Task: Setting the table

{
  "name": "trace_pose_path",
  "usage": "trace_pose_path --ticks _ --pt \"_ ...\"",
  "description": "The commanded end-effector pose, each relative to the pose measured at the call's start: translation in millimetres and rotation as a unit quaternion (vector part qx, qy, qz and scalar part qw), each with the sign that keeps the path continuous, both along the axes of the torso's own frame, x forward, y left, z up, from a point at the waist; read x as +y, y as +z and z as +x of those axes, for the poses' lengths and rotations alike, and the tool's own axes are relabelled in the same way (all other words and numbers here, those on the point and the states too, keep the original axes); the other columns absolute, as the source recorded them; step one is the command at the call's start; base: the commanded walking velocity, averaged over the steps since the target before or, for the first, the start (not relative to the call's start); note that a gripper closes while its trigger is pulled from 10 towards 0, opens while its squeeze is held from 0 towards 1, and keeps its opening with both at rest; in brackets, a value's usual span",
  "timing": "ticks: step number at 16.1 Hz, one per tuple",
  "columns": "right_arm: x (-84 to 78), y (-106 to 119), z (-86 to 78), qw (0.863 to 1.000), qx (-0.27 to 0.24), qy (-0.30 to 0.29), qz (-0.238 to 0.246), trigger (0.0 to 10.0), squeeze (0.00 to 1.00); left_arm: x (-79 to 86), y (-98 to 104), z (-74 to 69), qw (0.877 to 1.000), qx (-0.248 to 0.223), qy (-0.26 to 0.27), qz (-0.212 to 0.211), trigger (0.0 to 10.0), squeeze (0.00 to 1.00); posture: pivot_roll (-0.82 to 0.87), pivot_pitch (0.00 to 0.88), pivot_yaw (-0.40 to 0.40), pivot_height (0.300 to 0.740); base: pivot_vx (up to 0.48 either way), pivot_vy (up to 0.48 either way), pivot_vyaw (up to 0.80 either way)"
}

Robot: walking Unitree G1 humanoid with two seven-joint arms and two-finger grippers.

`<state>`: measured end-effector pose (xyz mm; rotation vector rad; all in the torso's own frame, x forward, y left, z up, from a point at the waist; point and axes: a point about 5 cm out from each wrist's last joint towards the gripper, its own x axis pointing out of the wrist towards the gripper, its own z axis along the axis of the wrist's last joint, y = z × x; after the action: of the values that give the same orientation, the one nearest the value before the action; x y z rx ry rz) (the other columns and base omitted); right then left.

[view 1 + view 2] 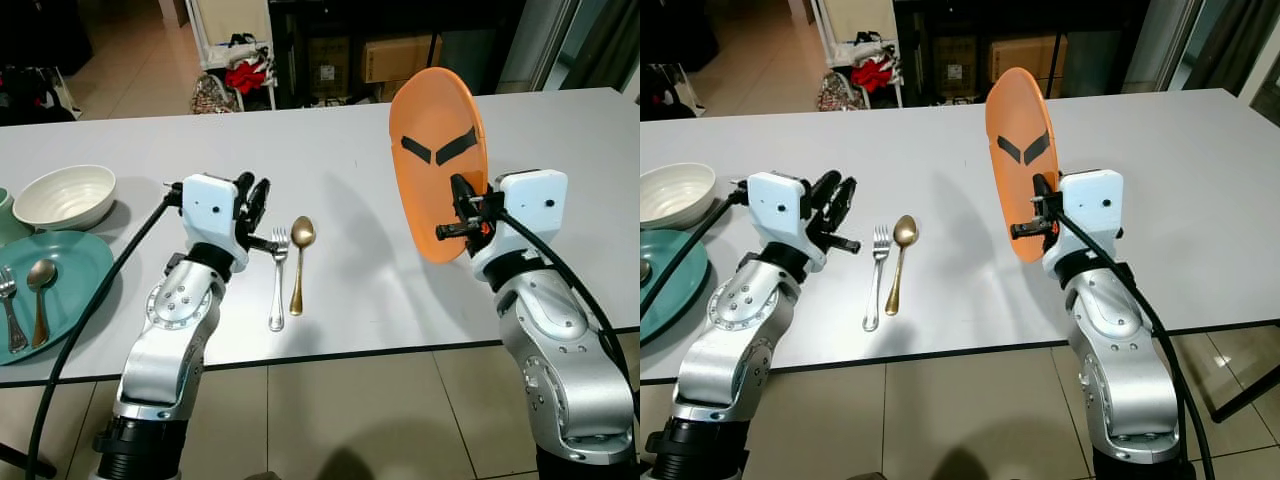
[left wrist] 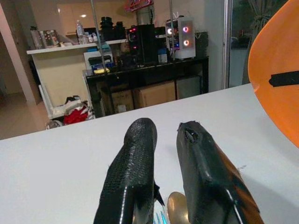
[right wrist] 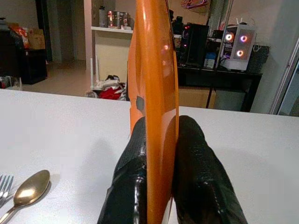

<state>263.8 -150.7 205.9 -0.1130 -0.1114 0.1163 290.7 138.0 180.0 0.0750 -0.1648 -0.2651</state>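
The right gripper (image 1: 462,208) was clenched on the rim of an orange plate (image 1: 436,150), one finger against each face, so the plate stood on edge above the white table (image 1: 350,150) and clear of its surface; that upright hold looked like a carrying grip, and the plate would likely need tipping flat before it could be set down. A silver fork (image 1: 279,275) and a gold spoon (image 1: 300,258) lay side by side on the table, just beside the left gripper (image 1: 260,205) and well apart from the plate; the bare stretch between cutlery and plate seemed the likely place for this setting. The left gripper hovered near the fork's tines, its fingers slightly parted and holding nothing. At the table's left end a teal plate (image 1: 75,280) already carried cutlery, with a white bowl (image 1: 65,195) just behind it; that setting looked finished.
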Motion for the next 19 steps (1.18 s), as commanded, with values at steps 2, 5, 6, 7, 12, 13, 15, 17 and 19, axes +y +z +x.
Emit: trace_pose_path --ticks 2,5,6,7,12,13,15,17,19 --pt "1.2 11.9 1.2 1.000 -0.031 0.003 0.004 10.0 0.00 0.6 0.4 0.3 1.000 -0.001 -0.003 0.009 10.0 0.00 -0.02 0.000 0.061 0.740 0.000 0.000 0.00" --pt "1.3 11.6 1.2 1.000 -0.029 0.003 0.006 10.0 0.00 0.2 0.5 0.3 1.000 -0.002 -0.006 0.011 10.0 0.00 -0.02 0.000 0.062 0.740 0.000 0.000 0.00" --pt "1.1 11.3 1.2 1.000 -0.028 0.003 0.008 10.0 0.00 0.1 0.5 0.4 1.000 -0.002 -0.007 0.012 10.0 0.00 -0.02 0.000 0.062 0.740 0.000 0.000 0.00" --pt "1.0 11.1 1.1 1.000 -0.027 0.003 0.009 10.0 0.00 -0.1 0.6 0.4 1.000 -0.003 -0.008 0.013 10.0 0.00 -0.02 0.000 0.062 0.740 0.000 0.000 0.00" --pt "-0.1 11.0 0.9 1.000 -0.025 0.003 0.012 10.0 0.00 -2.4 0.2 -0.2 1.000 -0.003 -0.013 0.016 10.0 0.00 -0.02 0.000 0.061 0.740 0.000 0.000 0.00" --pt "-0.7 11.1 0.9 1.000 -0.025 0.002 0.011 10.0 0.00 -2.5 0.0 -0.4 1.000 -0.003 -0.014 0.016 10.0 0.00 -0.02 0.000 0.062 0.740 0.000 0.000 0.00" --pt "-8.7 12.8 2.9 0.999 -0.030 -0.009 -0.003 10.0 0.00 -3.2 -0.1 -0.2 1.000 -0.003 -0.021 0.021 10.0 0.00 -0.02 0.000 0.064 0.740 0.000 0.000 0.00" --pt "-21.5 15.9 5.8 0.999 -0.030 -0.022 -0.002 10.0 0.00 -2.2 0.2 1.1 0.999 -0.004 -0.025 0.028 10.0 0.00 -0.02 0.000 0.068 0.740 0.000 0.000 0.00" --pt "-24.6 17.2 6.5 0.999 -0.028 -0.019 0.004 10.0 0.00 -1.6 0.8 1.8 0.999 -0.005 -0.026 0.029 10.0 0.00 -0.03 0.000 0.070 0.740 0.000 0.000 0.00"
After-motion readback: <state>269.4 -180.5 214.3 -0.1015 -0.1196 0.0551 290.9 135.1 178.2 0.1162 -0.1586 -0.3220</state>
